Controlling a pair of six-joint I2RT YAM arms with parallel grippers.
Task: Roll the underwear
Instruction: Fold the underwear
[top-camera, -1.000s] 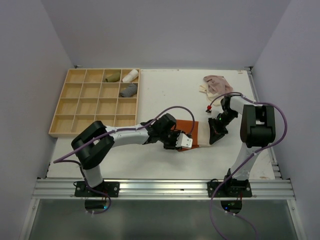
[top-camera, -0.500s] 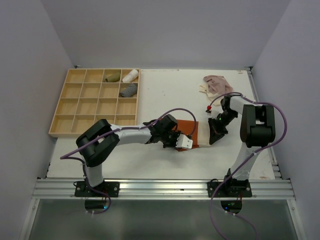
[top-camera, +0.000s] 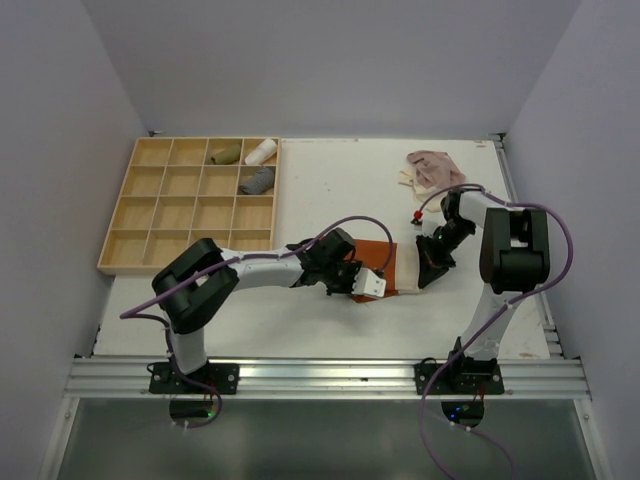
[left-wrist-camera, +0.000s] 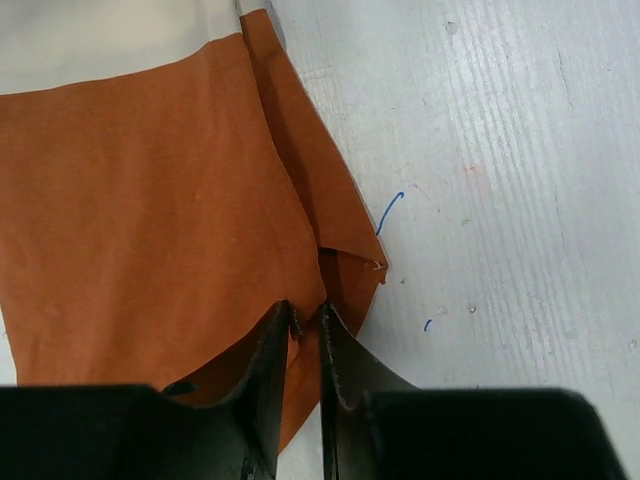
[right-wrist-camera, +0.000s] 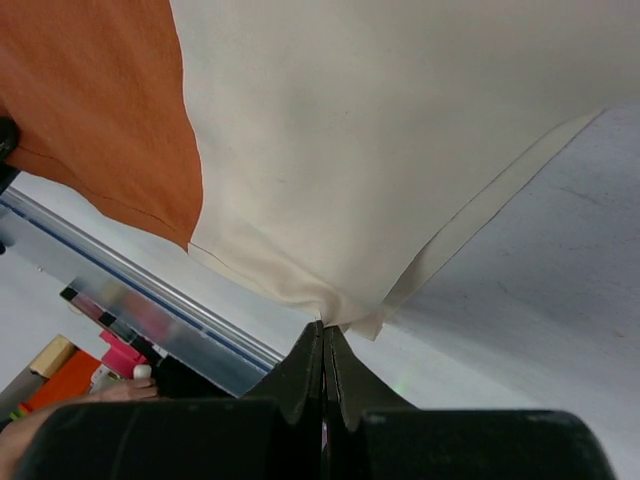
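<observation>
The rust-orange underwear (top-camera: 378, 252) with a cream waistband (top-camera: 405, 272) lies flat on the white table between my grippers. My left gripper (top-camera: 368, 274) is shut on the garment's orange edge; in the left wrist view the fingers (left-wrist-camera: 305, 312) pinch a fold of orange cloth (left-wrist-camera: 150, 220). My right gripper (top-camera: 428, 274) is shut on the waistband's edge, and in the right wrist view the tips (right-wrist-camera: 323, 326) pinch the cream cloth (right-wrist-camera: 380, 150). The pale beige-pink underwear (top-camera: 430, 166) lies crumpled at the back right, apart from both grippers.
A wooden compartment tray (top-camera: 150, 215) stands at the back left with three rolled cloths (top-camera: 257, 180) in its far right cells. A small red object (top-camera: 416, 216) lies near the right arm. A metal rail (top-camera: 320, 375) runs along the near edge.
The left arm's elbow has swung a little to the right; its gripper stays on the orange cloth. The right arm and the garment look the same.
</observation>
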